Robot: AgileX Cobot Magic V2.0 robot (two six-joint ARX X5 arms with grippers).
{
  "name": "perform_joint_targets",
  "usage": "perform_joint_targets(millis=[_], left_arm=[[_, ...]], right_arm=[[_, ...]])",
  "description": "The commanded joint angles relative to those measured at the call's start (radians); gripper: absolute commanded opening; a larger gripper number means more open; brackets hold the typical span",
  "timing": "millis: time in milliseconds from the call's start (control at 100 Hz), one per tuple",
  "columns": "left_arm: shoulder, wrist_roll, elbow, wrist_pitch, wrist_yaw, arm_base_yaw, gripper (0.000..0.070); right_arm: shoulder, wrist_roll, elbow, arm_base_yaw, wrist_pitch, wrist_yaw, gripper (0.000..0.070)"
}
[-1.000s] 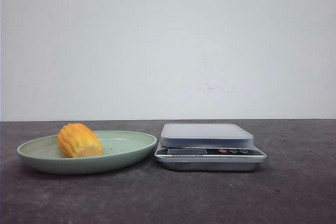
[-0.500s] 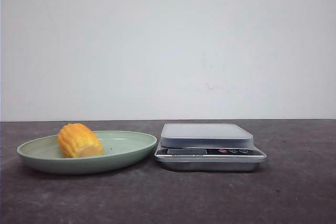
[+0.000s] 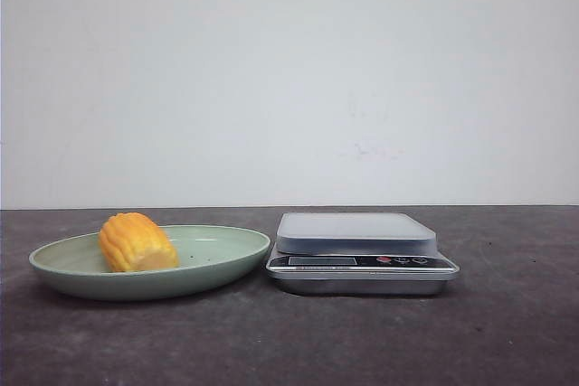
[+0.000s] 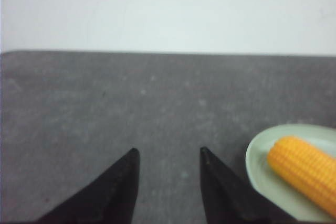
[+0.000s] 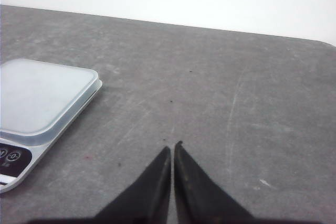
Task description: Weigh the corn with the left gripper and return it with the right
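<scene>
A: Has anything changed over the last second?

B: Nothing in the front view. The corn [image 3: 137, 242] lies on its side in the plate [image 3: 217, 264], just left of the scale [image 3: 360, 252], exactly as it lay a second ago, and the scale pan is bare.

A: And the arms?

B: The left gripper [image 4: 168, 158] hangs over the tabletop [image 3: 507, 332] beside the plate, jaws apart, holding nothing. The right gripper [image 5: 172, 153] sits to the right of the scale, jaws pressed together, also empty.

A: So where does the task stand?

B: Hard to say. Corn in the plate fits both a weighing yet to come and one finished with the corn returned
</scene>
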Motion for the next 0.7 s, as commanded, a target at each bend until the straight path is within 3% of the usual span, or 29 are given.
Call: perform_joint_targets(millis=[0, 210, 440, 690], left_arm=[[-0.002, 0.024, -0.019, 0.011, 0.003, 0.006, 0.0190], [-0.002, 0.035, -0.019, -0.050, -0.007, 0.018, 0.0190], [-0.002, 0.104, -0.019, -0.081, -0.007, 0.041, 0.0190], [-0.002, 0.099, -0.019, -0.082, -0.006, 0.093, 0.0190]], right_arm=[[-0.002, -0.005, -0.004, -0.001, 0.011, 0.000, 0.0007], [-0.002, -0.005, -0.004, -0.001, 0.011, 0.000, 0.0007], [-0.002, -0.005, -0.004, -0.001, 0.011, 0.000, 0.0007], [-0.002, -0.005, -0.004, -0.001, 0.011, 0.000, 0.0007]])
